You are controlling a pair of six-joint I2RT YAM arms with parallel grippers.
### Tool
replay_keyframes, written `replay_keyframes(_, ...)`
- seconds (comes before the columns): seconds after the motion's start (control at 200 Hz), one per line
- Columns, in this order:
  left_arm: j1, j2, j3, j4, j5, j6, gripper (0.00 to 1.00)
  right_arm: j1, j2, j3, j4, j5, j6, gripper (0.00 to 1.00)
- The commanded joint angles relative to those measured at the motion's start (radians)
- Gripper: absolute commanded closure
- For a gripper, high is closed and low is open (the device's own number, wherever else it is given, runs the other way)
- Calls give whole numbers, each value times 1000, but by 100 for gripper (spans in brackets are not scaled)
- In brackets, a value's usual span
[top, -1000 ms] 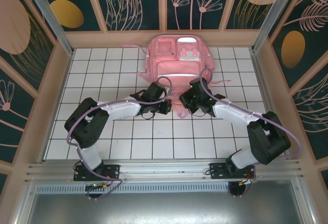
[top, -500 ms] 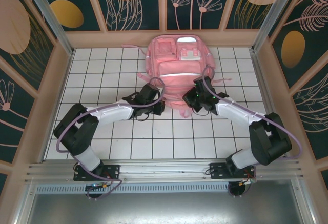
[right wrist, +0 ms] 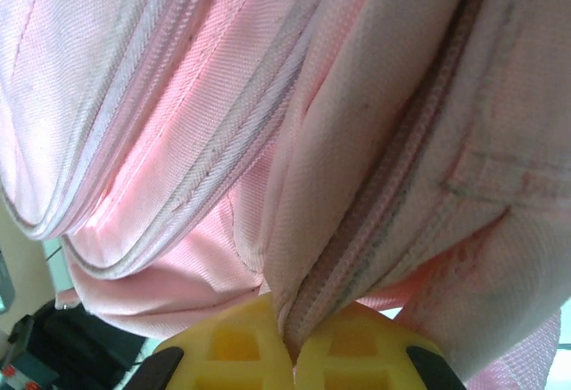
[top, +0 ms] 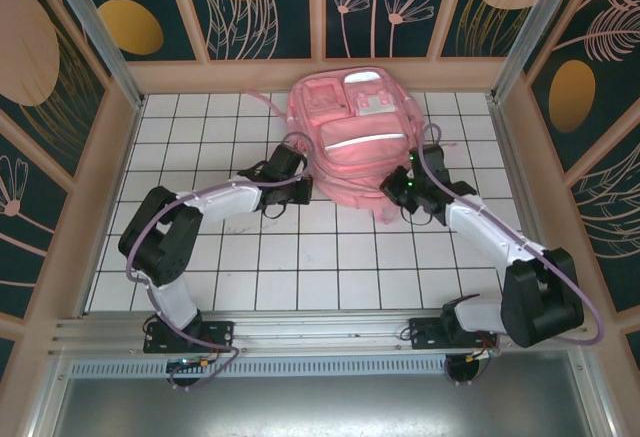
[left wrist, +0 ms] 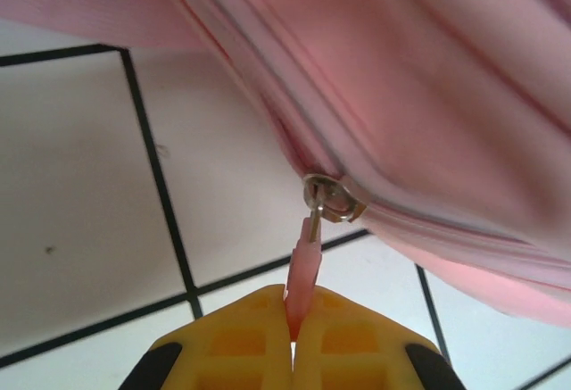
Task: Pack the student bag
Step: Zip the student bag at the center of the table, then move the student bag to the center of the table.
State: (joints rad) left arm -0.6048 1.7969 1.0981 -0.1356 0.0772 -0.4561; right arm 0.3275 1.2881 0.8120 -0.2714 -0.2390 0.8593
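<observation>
at the left, the left gripper (left wrist: 293, 323) is closed tight on a thin pink zipper tab (left wrist: 302, 269), which hangs from a silvery metal slider (left wrist: 328, 201) on the left edge of the large pink fabric backpack with silvery strips (top: 350, 147); a flat pink strap (left wrist: 62, 15) is seen lying on the white tiled counter (top: 200, 257) just beside that edge; the backpack is laid flat toward the far middle of the counter, front pockets up, between the two arms; at the right, the right gripper (right wrist: 290, 341) is pinched shut on a fold of fabric along a zipper seam at the backpack's lower right edge; the backpack is judged soft, limp and light, so it is expected to sag and slide when pulled unless braced on one side; the tab is judged the best hold for opening, with seam fabric for bracing; counted: one backpack, one tab, one slider, two grippers.
</observation>
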Motion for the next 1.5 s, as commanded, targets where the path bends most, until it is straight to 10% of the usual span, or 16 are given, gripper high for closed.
replay_keyframes(0.0, 50, 27, 48, -48, -73, -10, 100, -64, -50, -24, -69, 16, -96, 100)
replay_keyframes(0.876, 196, 300, 332, -101, -84, 36, 100, -117, -157, -85, -24, -165, -230, 100)
replay_keyframes(1.081, 226, 227, 284, -72, 48, 39, 66, -113, -162, -100, -22, -169, -224, 100)
replay_keyframes(1.321, 226, -45, 153, -95, 116, 33, 49, -47, -148, -122, 41, -168, -204, 100)
replay_keyframes(1.416, 226, -209, 106, -100, 69, 19, 3, 68, -105, -100, 51, -126, -217, 100)
replay_keyframes(1.496, 226, -330, 81, -102, -5, 16, 1, 194, -69, -75, 66, -75, -226, 100)
